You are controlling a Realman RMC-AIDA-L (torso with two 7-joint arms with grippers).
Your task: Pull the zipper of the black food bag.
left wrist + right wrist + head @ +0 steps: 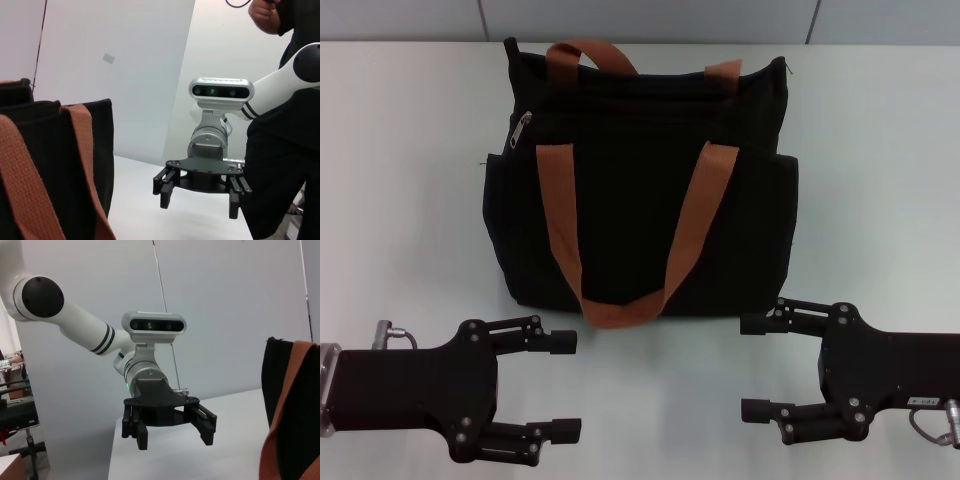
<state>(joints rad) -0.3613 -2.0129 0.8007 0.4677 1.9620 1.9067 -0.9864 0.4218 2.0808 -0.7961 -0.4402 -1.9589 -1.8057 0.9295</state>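
Nearest the head camera, the left gripper (563,386) and the right gripper (756,366) hovered low over the white table (400,200), each with jaws spread wide and holding nothing, fingers pointing toward each other across the gap. Just beyond them we observed the black food bag (640,200) at the table's centre, with its orange-brown straps (558,215) draped down the near face. We judged the bag soft and light, so its fabric would likely buckle and slide unless braced by one gripper at a corner. The zipper (521,128) pull, small, rigid and silver, sat at the bag's upper left corner and hung down toward the robot; it offered the only firm pinch point. The zipper track's long axis ran left to right along the top edge.
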